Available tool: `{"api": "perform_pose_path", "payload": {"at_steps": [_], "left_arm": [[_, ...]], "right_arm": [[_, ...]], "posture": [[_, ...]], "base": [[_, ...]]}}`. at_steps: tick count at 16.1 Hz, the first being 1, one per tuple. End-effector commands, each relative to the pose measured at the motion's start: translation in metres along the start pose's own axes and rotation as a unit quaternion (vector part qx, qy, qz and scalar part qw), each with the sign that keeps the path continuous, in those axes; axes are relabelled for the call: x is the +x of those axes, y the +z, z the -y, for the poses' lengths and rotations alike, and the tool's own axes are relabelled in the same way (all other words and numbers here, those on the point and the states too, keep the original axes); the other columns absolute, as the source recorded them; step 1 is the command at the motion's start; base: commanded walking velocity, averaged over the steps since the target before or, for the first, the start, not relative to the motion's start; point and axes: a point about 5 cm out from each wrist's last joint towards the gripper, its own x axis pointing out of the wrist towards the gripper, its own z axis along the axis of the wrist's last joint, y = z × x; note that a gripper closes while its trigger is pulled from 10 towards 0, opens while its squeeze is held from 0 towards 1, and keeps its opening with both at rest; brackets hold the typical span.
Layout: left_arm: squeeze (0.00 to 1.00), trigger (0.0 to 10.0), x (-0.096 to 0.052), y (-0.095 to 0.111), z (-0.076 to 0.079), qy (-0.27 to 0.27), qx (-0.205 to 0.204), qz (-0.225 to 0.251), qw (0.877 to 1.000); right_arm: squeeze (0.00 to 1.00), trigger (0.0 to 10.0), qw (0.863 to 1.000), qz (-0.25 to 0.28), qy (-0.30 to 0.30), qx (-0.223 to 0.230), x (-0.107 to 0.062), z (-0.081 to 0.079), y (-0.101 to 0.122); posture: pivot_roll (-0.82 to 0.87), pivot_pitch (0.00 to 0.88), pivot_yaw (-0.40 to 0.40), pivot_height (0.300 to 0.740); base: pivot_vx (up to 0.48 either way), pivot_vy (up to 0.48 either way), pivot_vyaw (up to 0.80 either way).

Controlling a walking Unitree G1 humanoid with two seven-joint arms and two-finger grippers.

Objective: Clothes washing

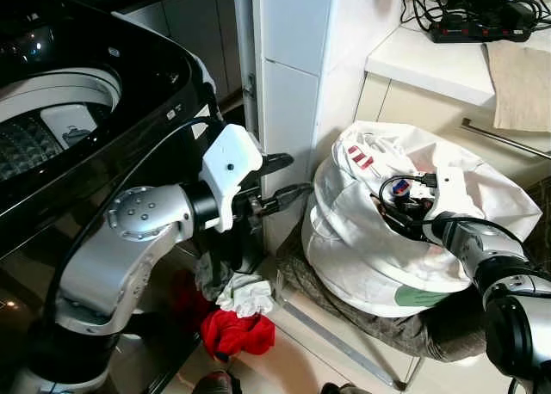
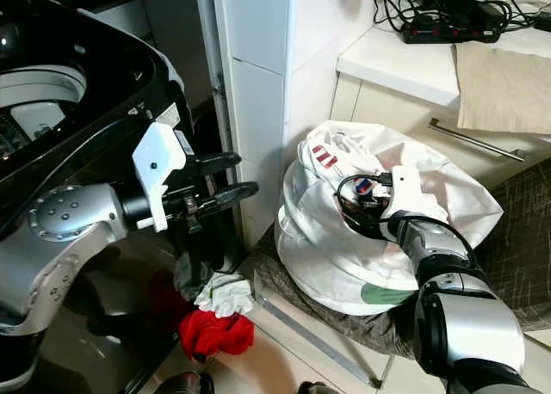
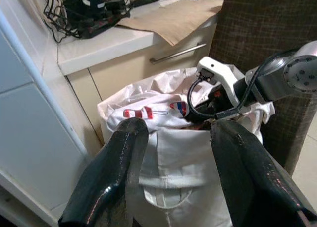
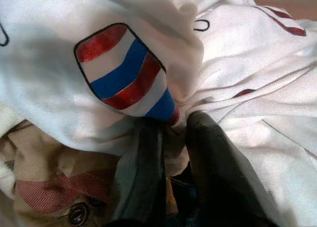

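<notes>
Right gripper [image 4: 171, 133], centre-right of frame, is sunk in the mouth of the white cloth laundry bag [image 1: 379, 265]; jaws nearly together, pinching a fold of white garment with a red-and-blue striped patch [image 4: 124, 73]. Left gripper [image 1: 288, 181], mid-frame, jaws spread, empty, aimed at the bag. Black top-loading washing machine [image 1: 129, 76] sits upper left, so the garment likely travels leftward. Left arm is nearer.

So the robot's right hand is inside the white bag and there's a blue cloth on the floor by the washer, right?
Nearly. The right gripper does reach into the white bag, but the cloth on the floor by the washer is red, not blue. The left eye view shows it.
</notes>
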Motion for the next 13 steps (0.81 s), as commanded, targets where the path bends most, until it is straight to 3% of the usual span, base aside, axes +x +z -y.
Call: {"api": "perform_pose_path", "payload": {"at_steps": [1,4,6,9,10,13], "left_arm": [[0.0,10.0,0.003,0.001,-0.002,0.007,0.008,0.004,1.0],[0.0,10.0,0.011,0.001,-0.004,0.023,0.005,0.027,0.999],[0.0,10.0,0.017,0.004,-0.007,0.037,0.008,0.049,0.998],[0.0,10.0,0.027,0.012,-0.016,0.066,0.011,0.085,0.994],[0.0,10.0,0.028,0.013,-0.017,0.068,0.01,0.09,0.994],[0.0,10.0,0.041,0.031,-0.027,0.069,-0.01,0.148,0.986]], "right_arm": [[0.0,0.0,0.999,0.03,0.013,0.003,0.0,-0.001,0.016],[0.0,0.0,0.996,0.076,0.044,0.028,-0.006,0.002,0.035],[0.0,0.0,0.985,0.138,0.087,0.048,-0.018,0.004,0.062],[0.0,0.0,0.948,0.248,0.189,0.062,-0.062,-0.012,0.115],[0.0,0.0,0.943,0.256,0.204,0.057,-0.068,-0.015,0.12],[0.0,0.0,0.892,0.306,0.332,0.029,-0.117,-0.051,0.154]], "posture": [[0.14,0.085,0.004,0.74],[0.08,0.038,-0.005,0.74],[0.04,0.003,-0.009,0.74],[0.0,0.0,-0.01,0.74],[0.0,0.0,-0.009,0.74],[-0.02,0.0,-0.011,0.74]], "base": [[0.0,0.0,0.0],[0.0,0.0,0.0],[0.0,0.0,0.0],[0.0,0.0,0.0],[0.0,0.0,0.0],[0.0,0.0,0.0]]}}
